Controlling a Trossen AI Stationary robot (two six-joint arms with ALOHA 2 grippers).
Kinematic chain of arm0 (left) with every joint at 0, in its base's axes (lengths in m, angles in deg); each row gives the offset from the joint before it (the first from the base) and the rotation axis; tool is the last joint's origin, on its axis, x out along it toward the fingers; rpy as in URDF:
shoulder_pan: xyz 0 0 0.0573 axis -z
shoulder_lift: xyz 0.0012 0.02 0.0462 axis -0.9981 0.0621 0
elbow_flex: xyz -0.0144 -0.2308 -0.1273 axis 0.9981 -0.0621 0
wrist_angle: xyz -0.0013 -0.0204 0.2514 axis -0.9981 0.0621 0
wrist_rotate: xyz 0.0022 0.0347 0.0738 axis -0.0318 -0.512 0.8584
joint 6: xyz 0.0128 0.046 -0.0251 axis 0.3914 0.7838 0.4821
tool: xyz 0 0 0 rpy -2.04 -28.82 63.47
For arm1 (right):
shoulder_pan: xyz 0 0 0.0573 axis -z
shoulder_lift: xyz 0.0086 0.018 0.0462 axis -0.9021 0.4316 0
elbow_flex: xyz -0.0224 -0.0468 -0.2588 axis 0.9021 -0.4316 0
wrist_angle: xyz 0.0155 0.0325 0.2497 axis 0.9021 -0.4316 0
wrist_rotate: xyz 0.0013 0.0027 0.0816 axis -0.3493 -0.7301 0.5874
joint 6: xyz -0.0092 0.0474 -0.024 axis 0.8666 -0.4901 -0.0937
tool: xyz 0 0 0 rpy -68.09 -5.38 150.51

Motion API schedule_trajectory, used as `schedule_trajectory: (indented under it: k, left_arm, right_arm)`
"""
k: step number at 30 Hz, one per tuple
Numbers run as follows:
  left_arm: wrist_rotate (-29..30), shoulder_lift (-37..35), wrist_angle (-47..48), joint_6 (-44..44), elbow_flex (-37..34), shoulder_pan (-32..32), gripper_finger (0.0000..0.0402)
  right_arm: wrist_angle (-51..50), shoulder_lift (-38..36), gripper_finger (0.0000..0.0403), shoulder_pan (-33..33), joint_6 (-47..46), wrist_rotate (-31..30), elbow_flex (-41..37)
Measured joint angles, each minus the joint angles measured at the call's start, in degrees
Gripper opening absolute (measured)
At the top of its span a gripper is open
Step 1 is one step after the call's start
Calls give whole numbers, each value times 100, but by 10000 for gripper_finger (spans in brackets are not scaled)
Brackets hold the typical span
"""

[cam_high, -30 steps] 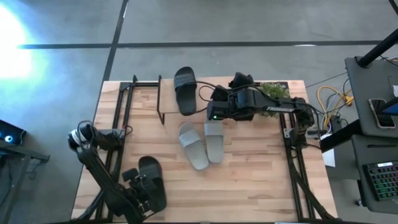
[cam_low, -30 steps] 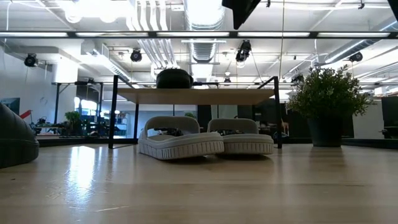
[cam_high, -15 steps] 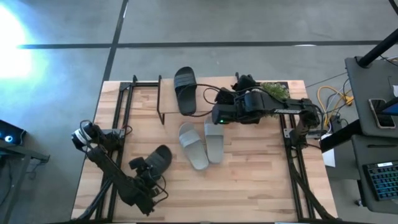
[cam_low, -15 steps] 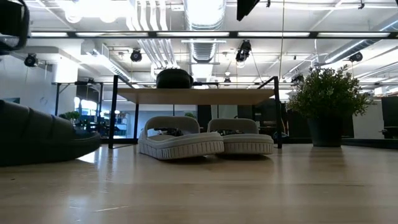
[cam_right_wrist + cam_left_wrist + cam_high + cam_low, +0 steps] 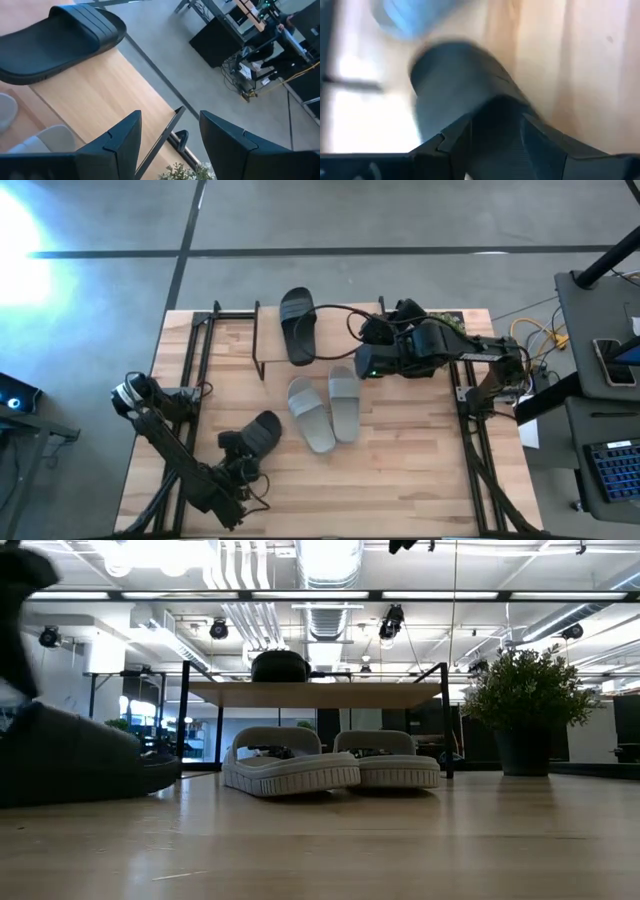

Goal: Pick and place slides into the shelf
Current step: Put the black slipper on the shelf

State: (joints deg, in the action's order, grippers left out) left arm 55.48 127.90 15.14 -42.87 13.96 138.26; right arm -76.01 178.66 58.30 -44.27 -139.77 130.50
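Note:
One black slide (image 5: 298,325) lies on the shelf's top board (image 5: 315,693), seen too in the right wrist view (image 5: 55,40). Two light grey slides (image 5: 325,410) stand side by side on the table, under the shelf's near edge in the low view (image 5: 330,768). My left gripper (image 5: 240,448), near the table's near left, is shut on the second black slide (image 5: 262,428). My right gripper (image 5: 170,117) hangs open and empty above the shelf's right part (image 5: 365,352). My left gripper pinches the black slide (image 5: 455,75) between its two fingers (image 5: 454,145); the slide's near part runs back between them, and its free end points toward the table's middle. In the low view the slide (image 5: 70,765) sits at table level, tilted little.
A potted plant (image 5: 440,326) stands at the table's far right, beside the shelf (image 5: 525,710). Black frame rails run along the table's left (image 5: 190,370) and right (image 5: 470,430) sides. Bare wood (image 5: 400,470) lies near and right of the grey slides.
My left gripper has carried the black slide from the near left corner toward the table's middle and turned it about, so that its free end now points far and right. My right arm has drawn back toward the table's right edge, away from the black slide on the shelf.

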Motion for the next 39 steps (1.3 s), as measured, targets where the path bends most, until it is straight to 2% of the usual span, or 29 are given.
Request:
schedule_trajectory:
  k: [5, 10, 14, 19, 24, 26, 29, 33, 36, 39]
  left_arm:
    - [406, 9, -55, 694, -228, -48, 154]
    - [402, -22, -332, 843, -558, -103, 154]
    - [410, -31, -777, 1421, -771, -177, 145]
    - [600, -35, -926, 1501, -832, -431, 97]
    - [636, -50, -957, 1530, -832, -732, 19]
    - [566, -152, -898, 1549, -832, -759, 9]
    - [380, -531, -673, 1553, -838, -761, 4]
    - [335, -1476, -426, 1479, -797, -789, 2]
    - [672, -2321, -305, 1495, -752, -1035, 2]
    - [1117, -2959, -350, 1856, -593, -1627, 1]
  right_arm:
    - [0, 4, 192, 0, -2, 232, -4]
    - [1, 22, 192, -30, -7, 289, -30]
    - [1, 20, 192, -60, -153, 316, -44]
    - [-1, -14, 192, -251, -306, 484, -44]
    - [1, -38, 192, -710, -427, 491, -44]
    - [0, -73, 191, -899, -563, 485, -44]
    - [0, -190, 187, -1179, -848, 360, -44]
    - [-1, -416, 177, -1510, -1317, 61, -44]
    - [1, -619, 170, -1755, -1649, -156, -50]
    - [5, -822, 165, -1970, -1909, -336, -70]
